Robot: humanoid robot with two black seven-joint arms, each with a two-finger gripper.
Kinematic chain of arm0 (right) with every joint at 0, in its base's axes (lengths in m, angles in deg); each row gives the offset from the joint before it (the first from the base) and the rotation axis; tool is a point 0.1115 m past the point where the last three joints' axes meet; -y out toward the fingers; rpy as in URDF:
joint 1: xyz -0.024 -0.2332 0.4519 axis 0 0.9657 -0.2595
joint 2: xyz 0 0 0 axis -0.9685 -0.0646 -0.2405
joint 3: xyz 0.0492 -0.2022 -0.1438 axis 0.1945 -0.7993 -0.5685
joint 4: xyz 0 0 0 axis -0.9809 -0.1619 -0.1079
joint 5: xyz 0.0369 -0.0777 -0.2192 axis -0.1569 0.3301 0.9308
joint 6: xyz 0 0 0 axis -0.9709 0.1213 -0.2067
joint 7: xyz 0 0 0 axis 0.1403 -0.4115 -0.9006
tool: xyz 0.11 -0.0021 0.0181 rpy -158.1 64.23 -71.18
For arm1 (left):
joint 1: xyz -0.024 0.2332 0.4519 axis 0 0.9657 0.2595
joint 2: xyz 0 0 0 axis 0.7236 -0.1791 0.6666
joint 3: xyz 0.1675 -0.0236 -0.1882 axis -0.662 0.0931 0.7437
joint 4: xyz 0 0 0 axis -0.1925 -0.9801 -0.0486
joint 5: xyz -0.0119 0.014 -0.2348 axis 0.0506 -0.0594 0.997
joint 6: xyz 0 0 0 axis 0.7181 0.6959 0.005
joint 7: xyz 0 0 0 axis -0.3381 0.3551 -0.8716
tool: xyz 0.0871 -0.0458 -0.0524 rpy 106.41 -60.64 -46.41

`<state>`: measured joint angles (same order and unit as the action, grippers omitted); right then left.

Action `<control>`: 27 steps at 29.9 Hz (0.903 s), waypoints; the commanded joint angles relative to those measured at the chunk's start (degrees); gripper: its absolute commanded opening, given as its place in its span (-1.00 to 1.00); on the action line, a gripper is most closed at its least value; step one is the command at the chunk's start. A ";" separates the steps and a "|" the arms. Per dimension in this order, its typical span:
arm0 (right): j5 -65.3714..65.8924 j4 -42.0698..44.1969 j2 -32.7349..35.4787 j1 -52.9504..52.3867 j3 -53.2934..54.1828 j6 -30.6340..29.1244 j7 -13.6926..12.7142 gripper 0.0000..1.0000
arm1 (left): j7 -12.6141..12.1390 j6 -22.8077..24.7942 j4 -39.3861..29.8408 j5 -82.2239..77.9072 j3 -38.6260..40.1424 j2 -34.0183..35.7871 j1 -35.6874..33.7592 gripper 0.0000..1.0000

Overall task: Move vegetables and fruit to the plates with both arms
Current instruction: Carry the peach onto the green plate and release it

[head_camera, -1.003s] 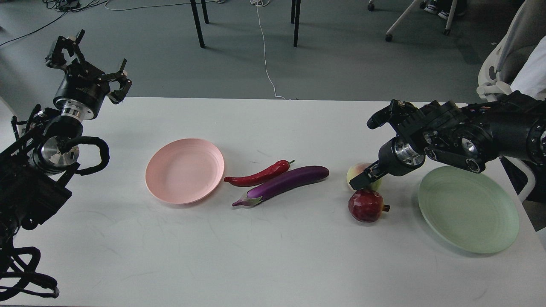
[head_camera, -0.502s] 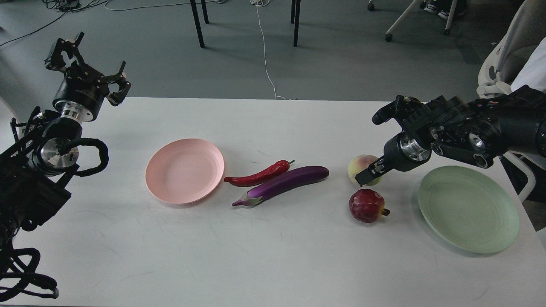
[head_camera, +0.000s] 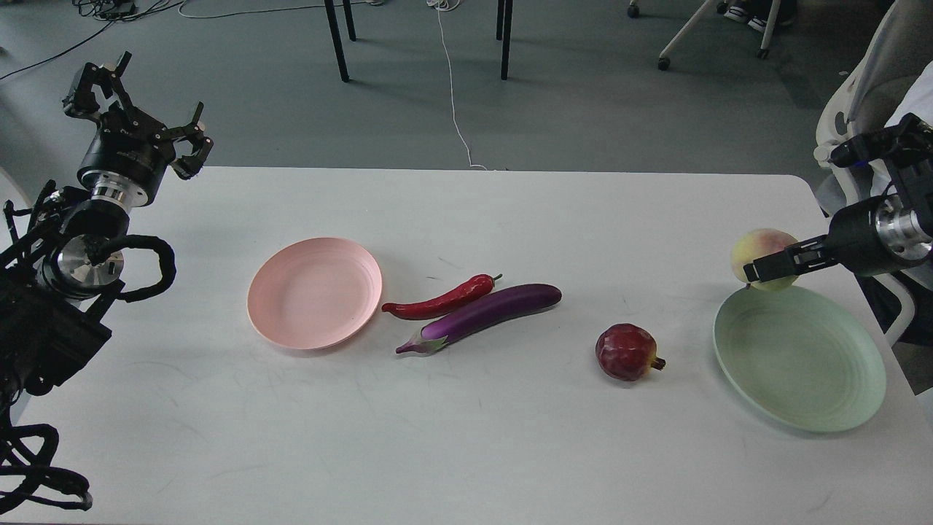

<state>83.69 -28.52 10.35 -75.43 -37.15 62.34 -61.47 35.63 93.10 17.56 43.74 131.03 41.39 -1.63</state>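
Note:
My right gripper is shut on the pale yellow-green peach and holds it in the air over the far rim of the pale green plate. The dark red pomegranate lies on the table left of that plate. The purple eggplant and the red chili pepper lie side by side at the middle. The pale pink plate lies to their left and holds nothing. My left gripper is open and raised at the table's far left corner, far from everything.
The white table ends at a far edge, with chair and desk legs and a white cable on the grey floor beyond. A person in white sits on a chair at the far right.
My right gripper has lifted the peach from beside the pomegranate and carried it right to the green plate's far rim. My left arm shifted slightly left.

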 commanded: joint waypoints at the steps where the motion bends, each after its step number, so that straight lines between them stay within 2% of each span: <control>1: 0.28 -0.03 2.34 5.37 0.11 3.34 0.01 0.12 | -0.11 0.00 -0.13 -0.09 -0.03 0.27 -0.08 0.97; 8: 0.28 0.32 3.13 11.80 0.20 7.65 -0.69 0.16 | -0.28 0.00 -0.30 -0.09 -0.03 0.53 -0.08 0.97; 11: 0.28 0.68 3.05 13.12 0.20 8.26 -1.13 0.34 | -0.46 0.00 -0.39 -0.09 -0.03 0.71 -0.08 0.97; 15: 0.28 0.77 3.05 14.61 1.51 8.53 -2.27 0.42 | -0.46 0.00 -0.39 -0.09 -0.03 0.71 -0.08 0.97; 20: 0.20 0.41 3.31 15.41 3.98 8.44 -2.28 0.69 | -0.37 0.00 -0.39 -0.09 -0.03 0.71 -0.08 0.97; 25: 0.72 -0.11 4.71 15.23 4.07 9.14 -1.84 0.87 | -0.29 0.00 -0.39 -0.09 -0.03 0.80 -0.17 0.97; 27: 1.07 -0.73 5.15 15.14 4.07 9.32 -1.75 0.89 | -0.20 0.00 -0.48 -0.09 -0.03 0.80 -0.17 0.97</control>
<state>84.23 -28.55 14.82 -60.13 -33.10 71.30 -63.37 35.27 93.10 17.16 43.65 131.00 42.19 -1.71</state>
